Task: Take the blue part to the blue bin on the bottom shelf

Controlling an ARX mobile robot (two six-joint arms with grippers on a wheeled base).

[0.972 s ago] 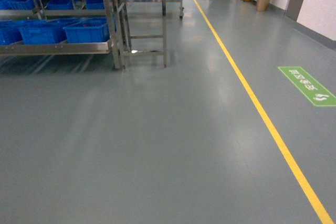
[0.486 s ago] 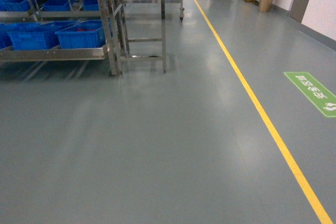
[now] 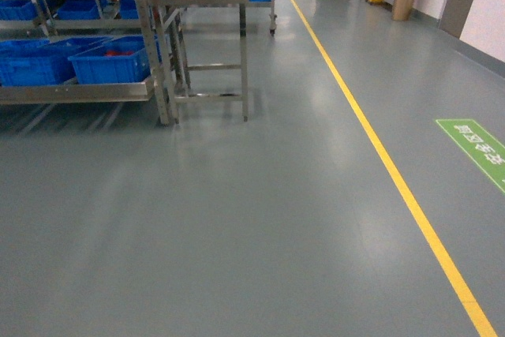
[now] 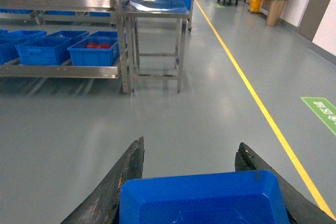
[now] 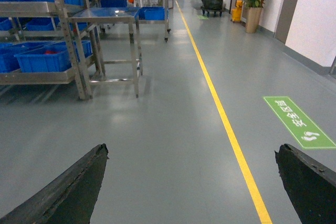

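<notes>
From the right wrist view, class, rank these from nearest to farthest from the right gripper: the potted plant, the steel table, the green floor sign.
1. Green floor sign, right of the right gripper.
2. Steel table, left, beside the rack.
3. Potted plant, far right, by the wall.

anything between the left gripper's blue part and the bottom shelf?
Left wrist view: only bare grey floor between the blue part in the left gripper and the bottom shelf.
</notes>
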